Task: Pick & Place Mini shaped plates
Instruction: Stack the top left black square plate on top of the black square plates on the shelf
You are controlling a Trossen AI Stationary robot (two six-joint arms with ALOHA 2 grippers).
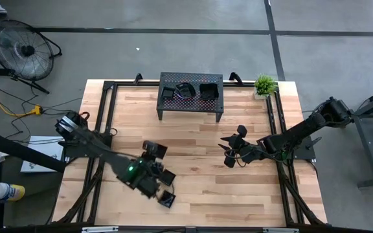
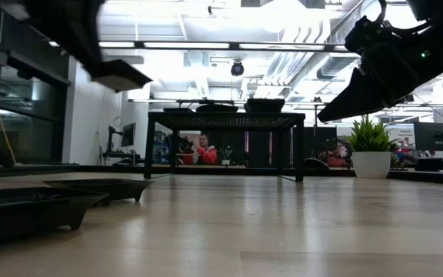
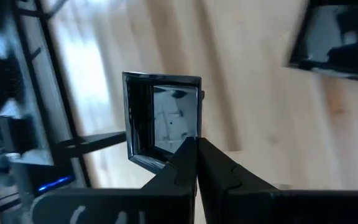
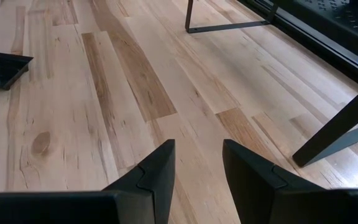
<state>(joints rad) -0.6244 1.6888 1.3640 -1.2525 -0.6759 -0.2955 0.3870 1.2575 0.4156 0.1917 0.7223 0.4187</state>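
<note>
Square plate [image 3: 163, 115] hung off the table at the near left, pinched by its rim in the left gripper [image 3: 196, 149]. We noted the right gripper [image 4: 197, 163] mid-table, fingers spread, holding nothing. Farther back, more plates [image 1: 207, 89] lay on the rack [image 1: 190, 98].

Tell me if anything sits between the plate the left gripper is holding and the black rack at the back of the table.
Nothing visible does. The left gripper is shut on a square plate, lifted off the table. Between it and the rack lies bare wood. Two loose plates rest just beside the gripper, slightly off the line. The right gripper hangs open, off to the side.
</note>
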